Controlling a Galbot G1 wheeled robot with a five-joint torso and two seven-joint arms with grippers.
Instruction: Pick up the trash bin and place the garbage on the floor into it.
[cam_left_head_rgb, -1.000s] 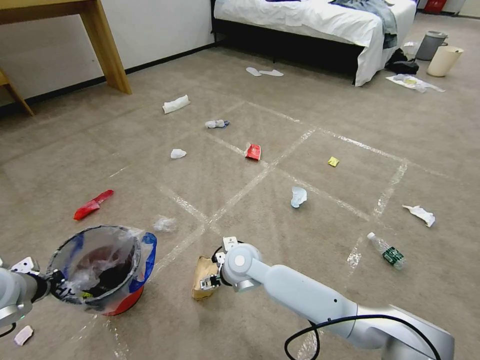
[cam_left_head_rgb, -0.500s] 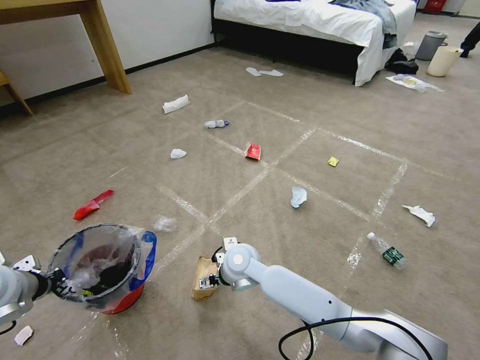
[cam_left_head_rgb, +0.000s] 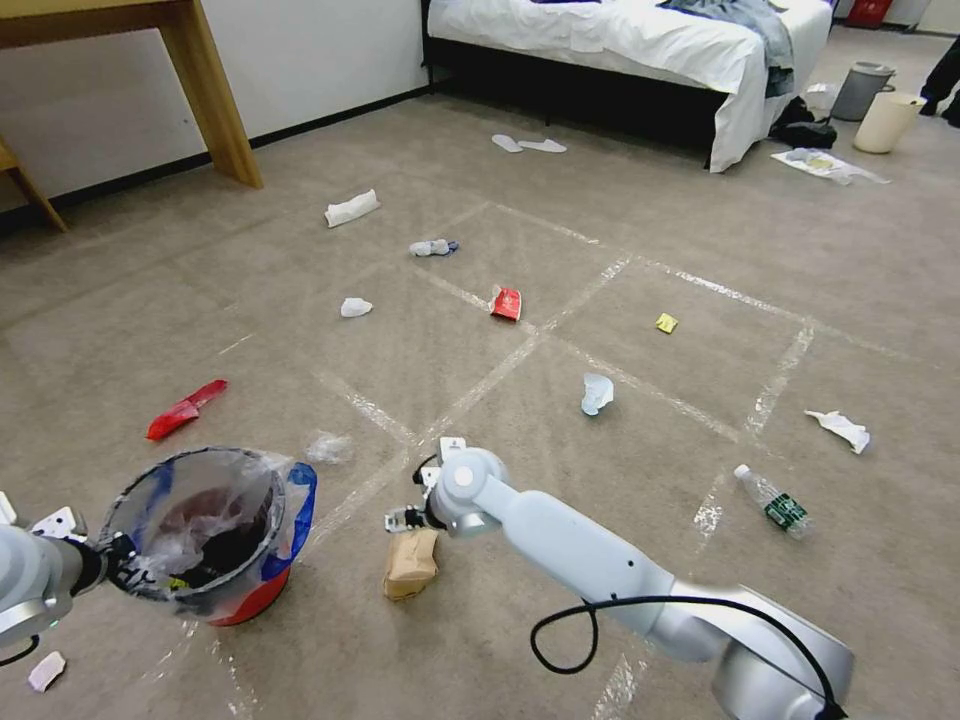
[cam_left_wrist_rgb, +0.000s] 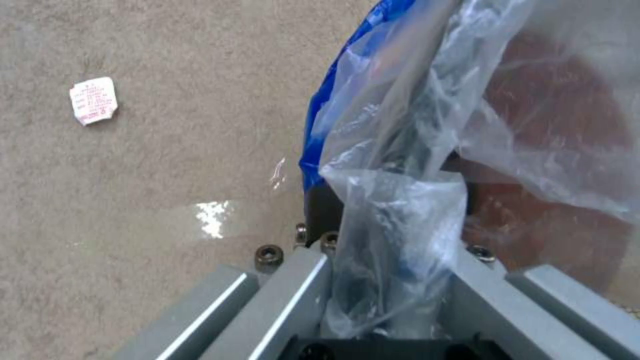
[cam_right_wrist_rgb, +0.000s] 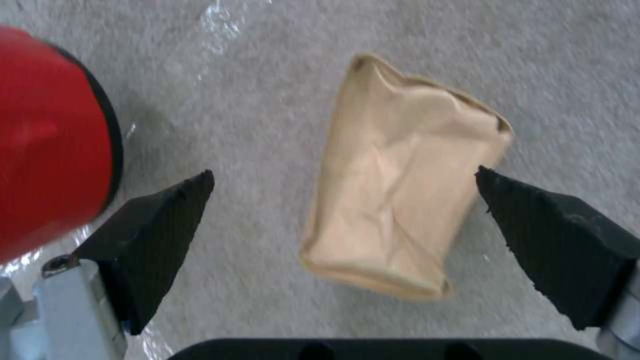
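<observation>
Change: your right gripper (cam_right_wrist_rgb: 343, 200) has shifted sideways above the brown paper bag (cam_left_head_rgb: 410, 563), fingers spread wide and empty.
Bag: flat on the carpet (cam_left_head_rgb: 620, 240), just beside the trash bin (cam_left_head_rgb: 205, 535).
Left gripper (cam_left_wrist_rgb: 393, 280): clamped on the bin's lined rim.
Meaning: you probably missed; grasp again.

Even, soft indoor light filled the room with faint shadows, glare glinted off floor tape (cam_left_head_rgb: 470, 395) toward six o'clock, and both wrist views were blurred close up.
</observation>
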